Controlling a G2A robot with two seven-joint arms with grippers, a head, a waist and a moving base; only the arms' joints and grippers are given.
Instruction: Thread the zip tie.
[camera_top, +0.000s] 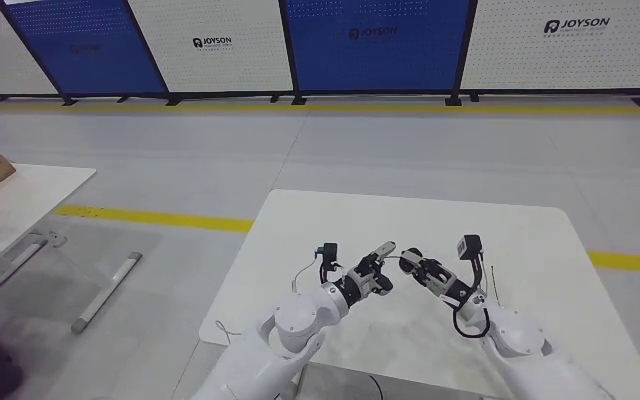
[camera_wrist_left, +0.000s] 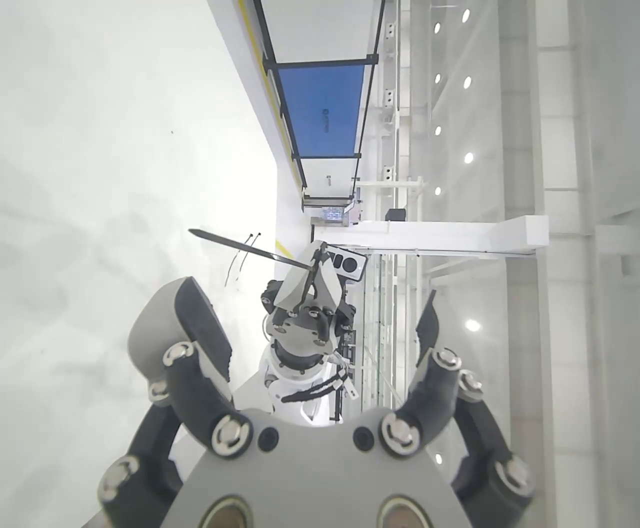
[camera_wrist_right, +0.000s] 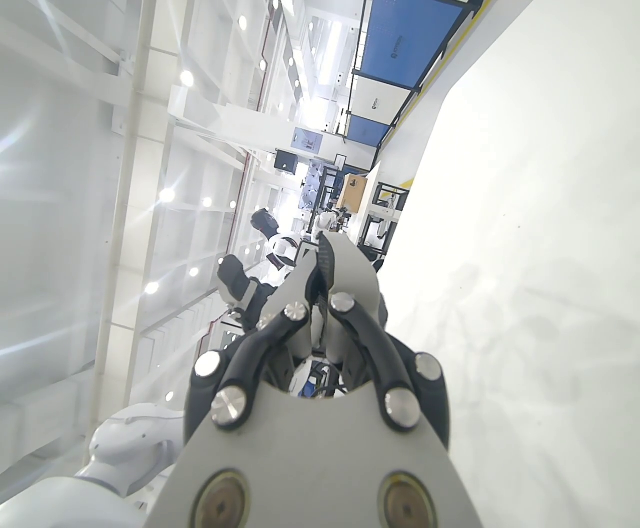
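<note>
My right gripper (camera_top: 413, 267) hovers over the white table (camera_top: 320, 230), shut on a black zip tie (camera_wrist_left: 240, 246). In the left wrist view the tie's pointed tail sticks out sideways from those closed fingers (camera_wrist_left: 295, 292), and a short length runs down between them. My left gripper (camera_top: 378, 262) faces the right one a short gap away, open, with nothing between its padded fingers (camera_wrist_left: 200, 325). In the right wrist view the right gripper (camera_wrist_right: 322, 247) has its fingers pressed together, and one dark pad of the left gripper (camera_wrist_right: 235, 280) shows just beyond.
A few spare black zip ties (camera_top: 492, 280) lie on the table to the right of the right arm, also seen past the tail as spare ties (camera_wrist_left: 241, 257). Another white table (camera_top: 40, 190) stands off to the left across the floor.
</note>
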